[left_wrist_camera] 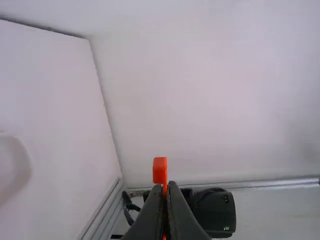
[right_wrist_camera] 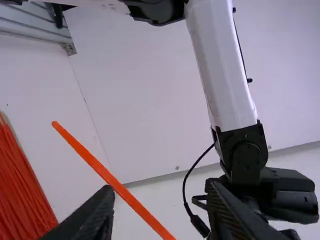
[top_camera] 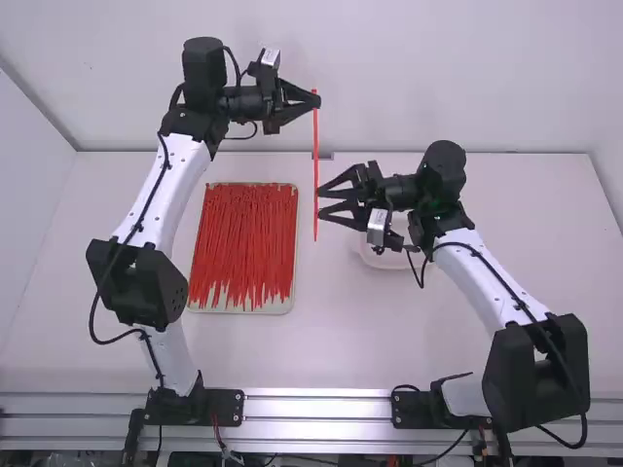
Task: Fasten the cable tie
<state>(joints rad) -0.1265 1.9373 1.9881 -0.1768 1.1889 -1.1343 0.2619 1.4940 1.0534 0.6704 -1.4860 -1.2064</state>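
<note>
High view: left jaws pinch cable tie (top_camera: 314,185), right jaws agape

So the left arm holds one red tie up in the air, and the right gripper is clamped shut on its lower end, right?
Not quite: the right gripper is open, fingers spread either side of the tie, as the right wrist view shows. The left gripper does hold the tie up in the air.
</note>
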